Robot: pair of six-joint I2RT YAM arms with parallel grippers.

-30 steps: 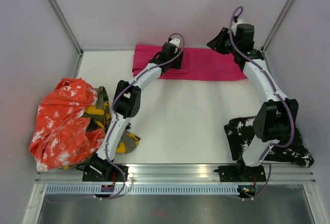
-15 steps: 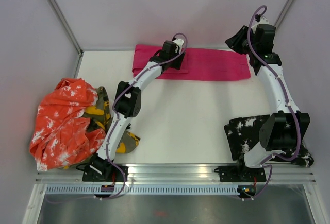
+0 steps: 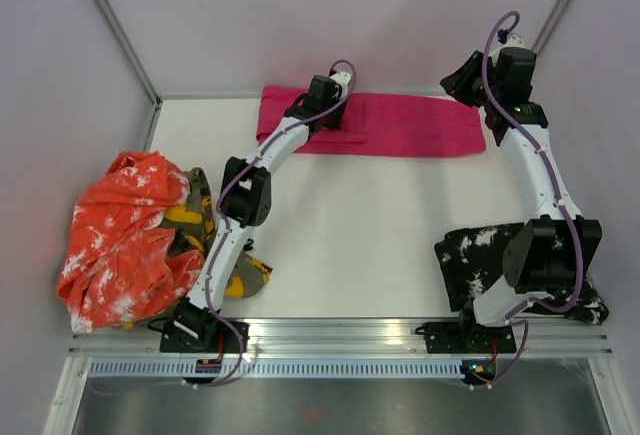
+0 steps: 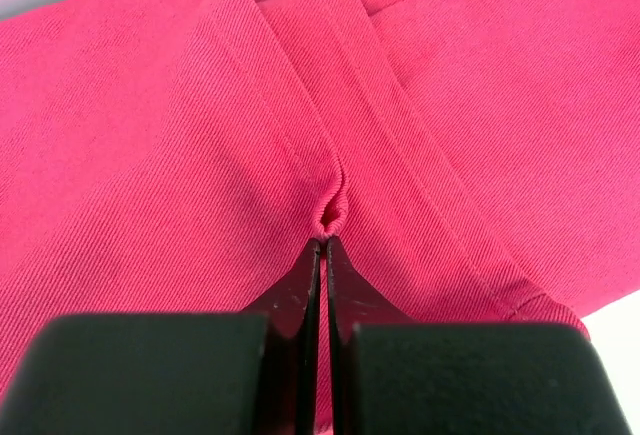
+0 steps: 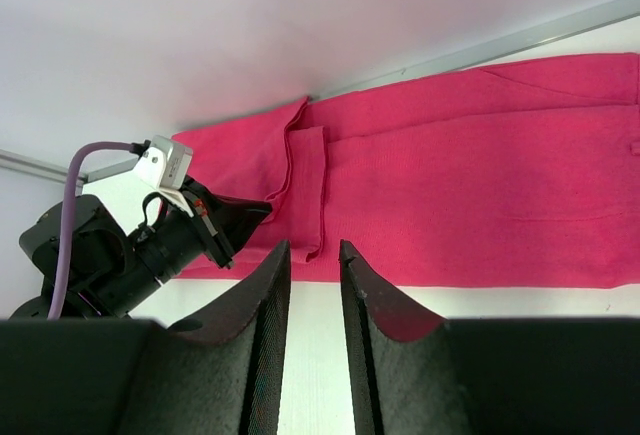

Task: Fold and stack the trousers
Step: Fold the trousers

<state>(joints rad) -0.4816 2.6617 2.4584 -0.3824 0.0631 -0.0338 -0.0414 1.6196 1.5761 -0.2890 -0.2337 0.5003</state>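
The magenta-pink trousers (image 3: 410, 125) lie flat in a long band along the back of the table, also seen in the left wrist view (image 4: 150, 155) and the right wrist view (image 5: 480, 175). My left gripper (image 3: 325, 115) (image 4: 325, 240) presses down on their left part, shut on a small pucker of pink cloth at a seam. It also shows in the right wrist view (image 5: 235, 217). Above the band's right end my right gripper (image 3: 462, 80) (image 5: 312, 245) hovers open with nothing between its fingers.
Orange-white mottled trousers (image 3: 125, 235) lie crumpled at the left edge over a camouflage pair (image 3: 195, 220). Black trousers with white splatters (image 3: 490, 260) lie at the near right by the right arm's base. Walls close in on the back and sides.
My left gripper has shut on the pink cloth. The right arm swung to the right, then slowed.
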